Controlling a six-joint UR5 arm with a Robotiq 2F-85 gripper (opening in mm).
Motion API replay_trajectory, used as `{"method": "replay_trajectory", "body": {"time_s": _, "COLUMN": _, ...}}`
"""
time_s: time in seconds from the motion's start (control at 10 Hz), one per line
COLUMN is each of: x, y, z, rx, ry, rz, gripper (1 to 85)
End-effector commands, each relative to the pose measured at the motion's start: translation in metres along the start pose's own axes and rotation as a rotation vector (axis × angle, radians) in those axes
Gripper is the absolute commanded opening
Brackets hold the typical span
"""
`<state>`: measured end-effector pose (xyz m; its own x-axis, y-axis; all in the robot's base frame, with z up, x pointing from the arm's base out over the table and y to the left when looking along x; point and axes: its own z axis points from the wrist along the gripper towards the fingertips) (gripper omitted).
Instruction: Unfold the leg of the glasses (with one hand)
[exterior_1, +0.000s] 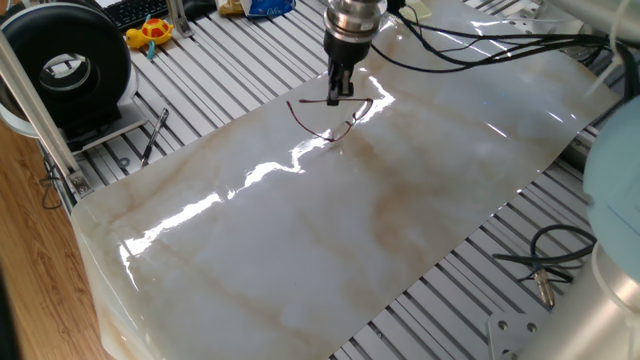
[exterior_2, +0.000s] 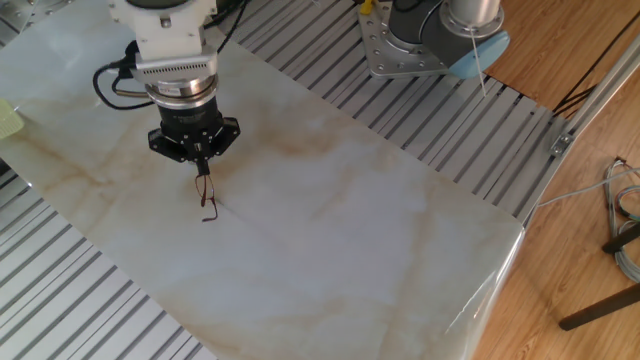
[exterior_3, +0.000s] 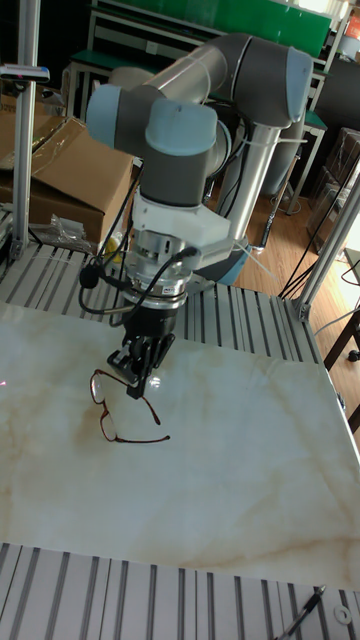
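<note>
The glasses (exterior_1: 333, 131) are a thin dark-red wire pair at the far side of the marble slab (exterior_1: 300, 250). My gripper (exterior_1: 335, 96) points straight down over them and is shut on one thin part of the frame, near a leg. In the tall fixed view the glasses (exterior_3: 112, 398) hang tilted from the gripper (exterior_3: 137, 384), lenses to the left, and one leg (exterior_3: 150, 425) runs down and out to the slab. In the other fixed view the glasses (exterior_2: 207, 200) show as a thin streak just below the gripper (exterior_2: 203, 173).
A black round device (exterior_1: 65, 60) stands on the slatted table at the left, with a black pen-like tool (exterior_1: 155, 135) beside it. A yellow toy (exterior_1: 150, 32) lies at the back. Cables (exterior_1: 545, 265) trail at the right. The robot base (exterior_2: 420, 35) stands beyond the slab.
</note>
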<state>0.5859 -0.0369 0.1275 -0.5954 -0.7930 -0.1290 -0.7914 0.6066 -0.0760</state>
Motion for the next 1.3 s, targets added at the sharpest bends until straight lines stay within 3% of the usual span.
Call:
{"method": "replay_trajectory", "body": {"time_s": 0.0, "x": -0.011, "y": -0.008, "z": -0.004, "rx": 0.040, "ry": -0.028, "rz": 0.040, "gripper": 1.3}}
{"method": "replay_trajectory", "body": {"time_s": 0.1, "x": -0.007, "y": -0.005, "z": -0.002, "rx": 0.034, "ry": -0.012, "rz": 0.054, "gripper": 1.3}}
{"method": "replay_trajectory", "body": {"time_s": 0.3, "x": 0.003, "y": 0.005, "z": -0.029, "rx": 0.020, "ry": 0.039, "rz": 0.070, "gripper": 1.3}}
{"method": "replay_trajectory", "body": {"time_s": 0.4, "x": 0.007, "y": 0.008, "z": -0.032, "rx": 0.012, "ry": 0.058, "rz": 0.076, "gripper": 1.3}}
{"method": "replay_trajectory", "body": {"time_s": 0.7, "x": 0.001, "y": 0.001, "z": -0.032, "rx": 0.037, "ry": 0.033, "rz": 0.072, "gripper": 1.3}}
{"method": "replay_trajectory", "body": {"time_s": 1.2, "x": -0.007, "y": -0.002, "z": -0.017, "rx": 0.028, "ry": 0.008, "rz": 0.071, "gripper": 1.3}}
